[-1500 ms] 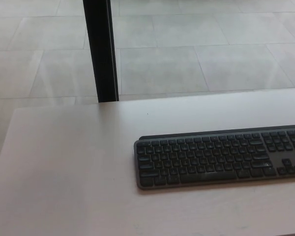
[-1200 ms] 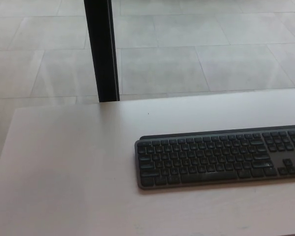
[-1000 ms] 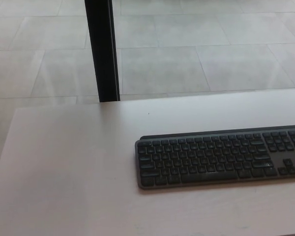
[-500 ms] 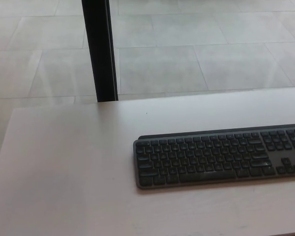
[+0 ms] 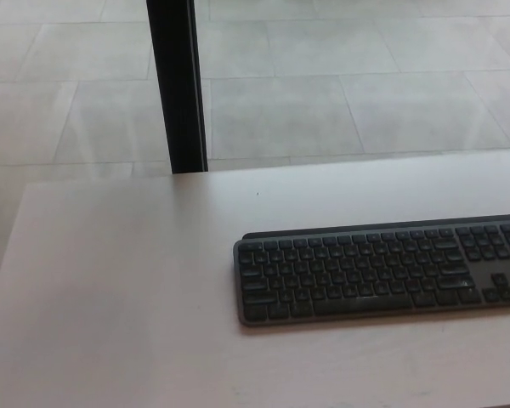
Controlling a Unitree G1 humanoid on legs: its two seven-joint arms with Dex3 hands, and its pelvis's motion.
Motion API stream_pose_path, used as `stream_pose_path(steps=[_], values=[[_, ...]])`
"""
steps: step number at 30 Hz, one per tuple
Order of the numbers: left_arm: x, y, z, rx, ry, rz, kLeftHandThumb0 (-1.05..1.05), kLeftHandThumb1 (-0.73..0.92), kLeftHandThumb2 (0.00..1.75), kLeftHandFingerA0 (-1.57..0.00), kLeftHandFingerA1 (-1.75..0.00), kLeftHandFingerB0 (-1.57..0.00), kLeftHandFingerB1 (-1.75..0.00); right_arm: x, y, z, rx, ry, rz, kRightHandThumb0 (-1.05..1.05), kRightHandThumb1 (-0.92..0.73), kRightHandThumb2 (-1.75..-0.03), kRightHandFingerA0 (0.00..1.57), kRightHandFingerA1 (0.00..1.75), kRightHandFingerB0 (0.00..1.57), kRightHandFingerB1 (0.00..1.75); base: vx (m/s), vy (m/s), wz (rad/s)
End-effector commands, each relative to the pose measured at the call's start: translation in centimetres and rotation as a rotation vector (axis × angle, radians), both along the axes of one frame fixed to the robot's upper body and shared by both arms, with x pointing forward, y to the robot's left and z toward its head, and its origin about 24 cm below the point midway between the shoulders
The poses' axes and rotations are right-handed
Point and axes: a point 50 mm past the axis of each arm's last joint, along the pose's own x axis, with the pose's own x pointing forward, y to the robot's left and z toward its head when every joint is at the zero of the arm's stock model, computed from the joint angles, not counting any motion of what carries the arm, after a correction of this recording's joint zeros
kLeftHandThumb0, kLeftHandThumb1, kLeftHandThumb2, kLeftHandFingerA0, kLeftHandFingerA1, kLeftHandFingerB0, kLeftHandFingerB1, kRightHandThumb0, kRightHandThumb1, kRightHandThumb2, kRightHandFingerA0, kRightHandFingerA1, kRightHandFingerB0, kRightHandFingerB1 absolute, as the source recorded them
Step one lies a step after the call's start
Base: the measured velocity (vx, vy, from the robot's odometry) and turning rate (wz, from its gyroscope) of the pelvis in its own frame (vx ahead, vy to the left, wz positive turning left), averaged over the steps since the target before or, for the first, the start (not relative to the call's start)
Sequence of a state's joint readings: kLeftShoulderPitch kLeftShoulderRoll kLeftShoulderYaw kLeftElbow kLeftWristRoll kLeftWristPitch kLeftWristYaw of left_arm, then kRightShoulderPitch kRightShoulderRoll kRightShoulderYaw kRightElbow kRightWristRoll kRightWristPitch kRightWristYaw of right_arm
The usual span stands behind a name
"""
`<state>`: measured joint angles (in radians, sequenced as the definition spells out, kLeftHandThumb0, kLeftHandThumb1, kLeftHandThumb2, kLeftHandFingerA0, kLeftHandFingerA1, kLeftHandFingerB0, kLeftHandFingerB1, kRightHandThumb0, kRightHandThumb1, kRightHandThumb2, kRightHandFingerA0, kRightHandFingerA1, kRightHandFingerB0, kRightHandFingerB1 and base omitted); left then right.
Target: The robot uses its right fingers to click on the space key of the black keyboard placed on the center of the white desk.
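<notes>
Keyboard (image 5: pixel 378 272) — black, low and wide — lies flat on the white desk (image 5: pixel 119 289), toward the right half of the head view, with its long edge running nearly parallel to the desk's near edge. Its right end is cut off by the picture's border, so the number pad shows only in part. The space key (image 5: pixel 361 308) can be made out as a longer bar in the bottom row, nearest the camera, though the legends on the keys are too small and dim to read. Neither robot hand appears anywhere in the picture, so whether their fingers are apart or together cannot be told. Nothing rests on or touches the keys. Behind the desk's far edge a black vertical post (image 5: pixel 177 85) rises out of the top of the frame — its upper end is not visible. Beyond it lies a floor of pale grey tiles (image 5: pixel 365 76), slightly washed out by glare.
</notes>
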<state>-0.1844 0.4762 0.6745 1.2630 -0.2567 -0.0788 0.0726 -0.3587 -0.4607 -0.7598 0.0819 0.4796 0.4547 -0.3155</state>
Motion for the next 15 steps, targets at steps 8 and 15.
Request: stream_pose_path(steps=[8,15], values=[[-0.5,0.6,0.4,0.015,-0.009,0.038,-0.49,0.70,0.61,-0.70,-0.69,-0.52,-0.56,5.4,11.2,-0.6,-0.428,0.148,0.593,-0.43,-0.59,-0.58,0.94,0.57,0.57,0.41,0.00,0.000,0.00],[-0.5,0.5,0.3,0.001,-0.010,0.055,-0.48,0.71,0.61,-0.71,-0.69,-0.53,-0.55,6.3,14.4,-2.5,-0.606,0.244,0.753,-0.39,-0.58,-0.57,0.93,0.65,0.54,0.42,0.00,0.000,0.00]])
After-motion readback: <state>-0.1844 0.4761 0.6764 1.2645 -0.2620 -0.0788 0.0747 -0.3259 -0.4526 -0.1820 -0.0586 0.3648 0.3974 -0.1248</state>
